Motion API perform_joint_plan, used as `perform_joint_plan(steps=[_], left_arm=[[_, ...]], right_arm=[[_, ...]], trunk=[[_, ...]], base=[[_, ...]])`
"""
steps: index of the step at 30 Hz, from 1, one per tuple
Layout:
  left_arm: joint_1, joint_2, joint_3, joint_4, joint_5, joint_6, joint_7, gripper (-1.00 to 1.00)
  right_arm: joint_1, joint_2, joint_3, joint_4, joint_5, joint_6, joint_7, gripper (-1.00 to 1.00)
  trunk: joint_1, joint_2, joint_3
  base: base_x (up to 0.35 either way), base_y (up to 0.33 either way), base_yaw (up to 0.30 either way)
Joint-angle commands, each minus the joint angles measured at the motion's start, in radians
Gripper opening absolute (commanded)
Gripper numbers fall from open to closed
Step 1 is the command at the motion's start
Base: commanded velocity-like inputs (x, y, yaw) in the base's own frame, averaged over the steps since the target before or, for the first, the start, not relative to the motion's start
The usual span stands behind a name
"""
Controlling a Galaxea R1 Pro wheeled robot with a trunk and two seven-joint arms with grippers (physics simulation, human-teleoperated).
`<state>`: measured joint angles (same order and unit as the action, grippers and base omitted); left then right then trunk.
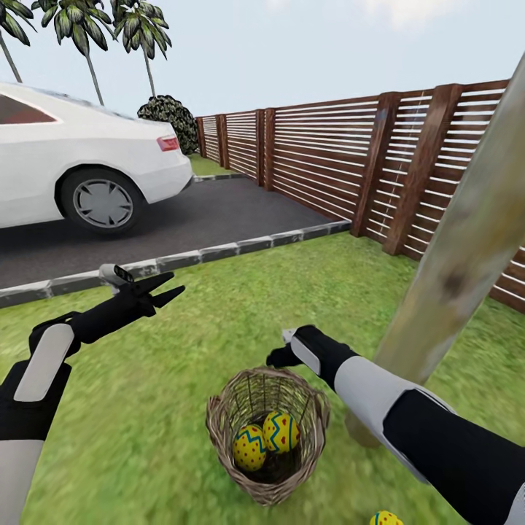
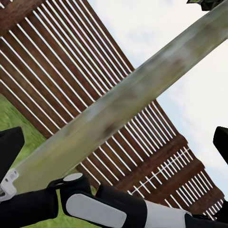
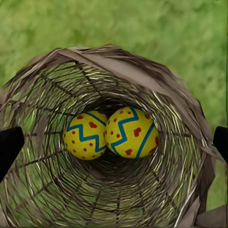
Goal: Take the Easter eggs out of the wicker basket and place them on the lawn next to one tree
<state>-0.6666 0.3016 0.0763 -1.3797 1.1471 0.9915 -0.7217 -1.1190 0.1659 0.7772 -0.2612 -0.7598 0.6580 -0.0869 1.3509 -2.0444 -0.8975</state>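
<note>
The eggs were our concern, and we found two of them (image 1: 250,447) (image 1: 281,431) lying side by side, touching, at the bottom of the basket (image 1: 219,426), which stood upright on the lawn (image 1: 146,408) just beside the foot of the tree (image 1: 467,248). A third egg (image 1: 384,518) already lay on the grass at the lower edge of the head view, outside the basket and near the same trunk, so we judged one of three placed and two left to lift out. Our right claw (image 1: 286,348) hung above the basket's far rim; looking down along it, we saw the two eggs (image 3: 87,135) (image 3: 131,132) straight below, framed by the woven wall (image 3: 42,190), with its fingertips (image 3: 8,147) spread wide at either edge and nothing between them. Our left claw (image 1: 169,287) was held off to the side over bare grass, well apart from the basket, its jaws parted and empty; its camera looked past the right arm (image 2: 95,209) at the trunk (image 2: 123,111) and the wooden fence (image 2: 57,71). Farther out lay the kerb (image 1: 219,251), the driveway (image 1: 219,211) and a white car (image 1: 80,157). We judged the next move to be a descent into the basket for one egg.
</note>
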Motion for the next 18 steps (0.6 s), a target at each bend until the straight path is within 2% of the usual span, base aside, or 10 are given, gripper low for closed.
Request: perform_joint_plan(steps=[1, 3, 5, 6, 7, 8, 12, 13, 16, 18], left_arm=[[-0.001, 0.001, 0.001, 0.000, -0.001, 0.004, -0.004, 1.00], [-0.001, 0.001, 0.001, 0.001, -0.001, 0.004, -0.004, 1.00], [-0.001, 0.001, 0.001, 0.001, -0.001, 0.004, -0.003, 1.00], [-0.001, 0.001, 0.000, 0.001, -0.001, 0.004, -0.003, 1.00], [-0.001, 0.001, 0.000, 0.001, -0.001, 0.004, -0.003, 1.00], [-0.001, 0.001, 0.000, 0.001, -0.001, 0.004, -0.002, 1.00], [-0.001, 0.001, 0.000, 0.001, -0.001, 0.004, -0.003, 1.00], [-0.001, 0.000, 0.000, 0.001, -0.001, 0.004, -0.002, 1.00], [-0.001, -0.001, -0.001, 0.001, -0.001, 0.004, -0.002, 1.00], [-0.001, -0.002, -0.001, 0.001, -0.001, 0.004, -0.002, 1.00]], right_arm=[[-0.001, 0.000, 0.034, -0.002, -0.010, 0.004, -0.008, 1.00], [-0.001, 0.000, 0.097, -0.009, -0.010, 0.006, -0.009, 1.00], [-0.001, 0.000, 0.207, -0.031, -0.008, 0.026, -0.008, 1.00], [-0.001, -0.001, 0.239, -0.039, -0.008, 0.036, -0.007, 1.00], [-0.001, -0.001, 0.294, -0.051, -0.006, 0.048, -0.006, 1.00], [-0.001, -0.002, 0.320, -0.057, -0.006, 0.051, -0.004, 1.00], [-0.001, -0.004, 0.472, -0.099, 0.016, 0.055, 0.059, 1.00], [-0.001, -0.004, 0.518, -0.106, 0.040, 0.055, 0.112, 1.00], [-0.002, -0.004, 0.542, -0.111, 0.095, 0.054, 0.186, 1.00], [-0.002, -0.003, 0.548, -0.113, 0.159, 0.051, 0.247, 1.00]], trunk=[[0.004, -0.008, -0.004], [0.011, -0.022, -0.010], [0.019, -0.036, -0.017], [0.023, -0.043, -0.020], [0.027, -0.050, -0.023], [0.031, -0.057, -0.026], [0.046, -0.085, -0.039], [0.050, -0.092, -0.042], [0.061, -0.113, -0.051], [0.069, -0.127, -0.057]], base=[[0.000, 0.000, 0.000], [0.000, 0.000, 0.000], [0.000, 0.000, 0.000], [0.000, 0.000, 0.000], [0.000, 0.000, 0.000], [0.000, 0.000, 0.000], [0.000, 0.000, 0.000], [0.000, 0.000, 0.000], [0.000, 0.000, 0.000], [0.000, 0.000, 0.000]])
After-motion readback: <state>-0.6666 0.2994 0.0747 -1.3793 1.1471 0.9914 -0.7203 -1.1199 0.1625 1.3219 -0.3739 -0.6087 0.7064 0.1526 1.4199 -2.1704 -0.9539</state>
